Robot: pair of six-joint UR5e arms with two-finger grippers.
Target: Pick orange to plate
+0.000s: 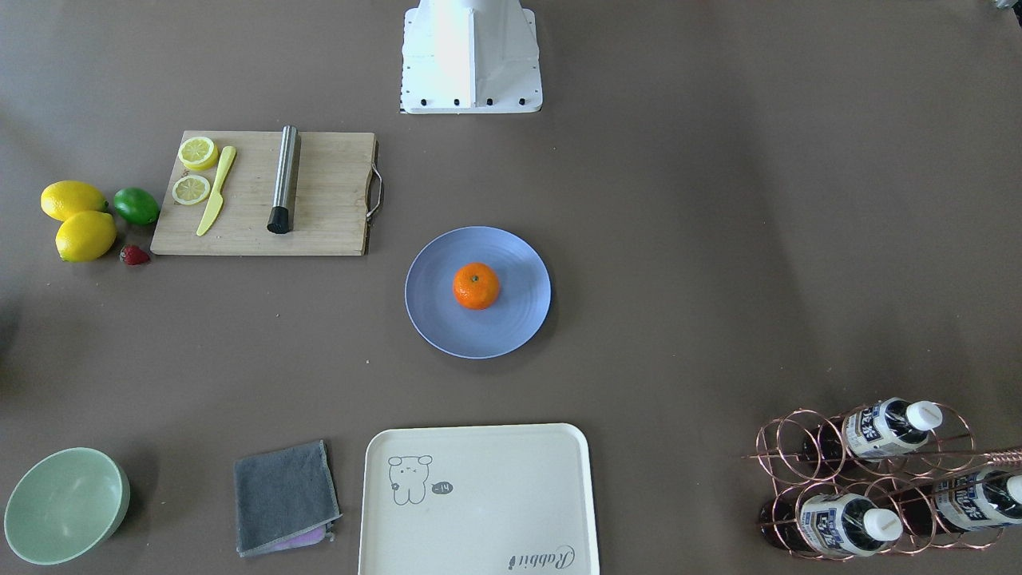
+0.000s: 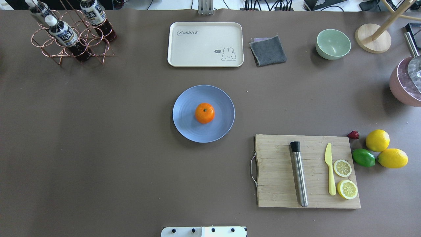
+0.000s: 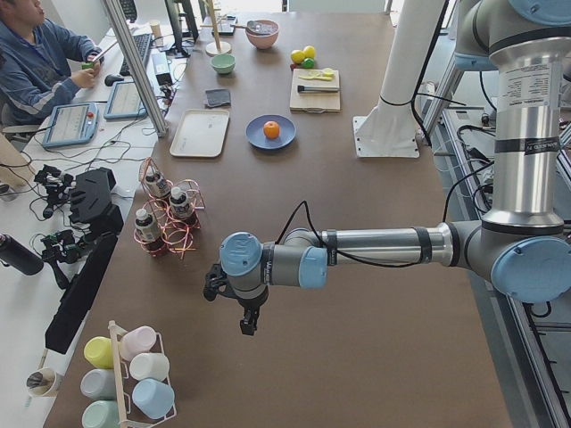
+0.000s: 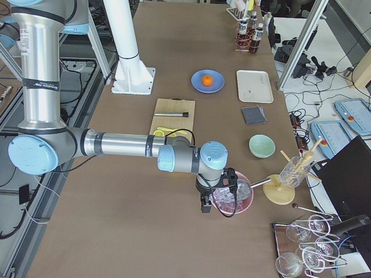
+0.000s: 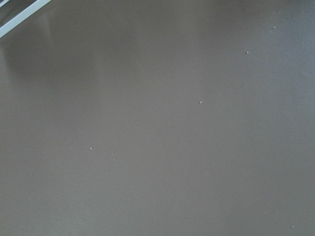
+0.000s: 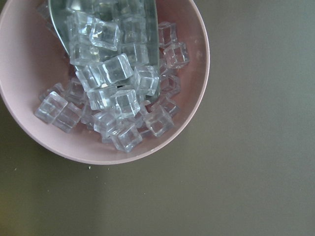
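Observation:
The orange (image 1: 477, 286) (image 2: 204, 113) rests upright at the middle of the blue-grey plate (image 1: 515, 255) (image 2: 185, 110), mid-table; nothing touches it. Both arms are far from it, outside the overhead and front views. My left gripper (image 3: 249, 326) hangs over bare table at the robot's left end, near the bottle rack; its wrist view shows only tabletop. My right gripper (image 4: 203, 206) hovers at the opposite end beside a pink bowl of ice (image 6: 106, 98). Only the side views show the grippers, so I cannot tell whether either is open or shut.
A wooden cutting board (image 2: 279, 184) carries a steel muddler, a yellow knife and lemon slices. Beside it lie lemons (image 2: 377, 140), a lime (image 2: 363, 157) and a strawberry. At the far edge stand a cream tray (image 2: 205, 44), grey cloth, green bowl (image 2: 333, 43) and bottle rack (image 2: 70, 33).

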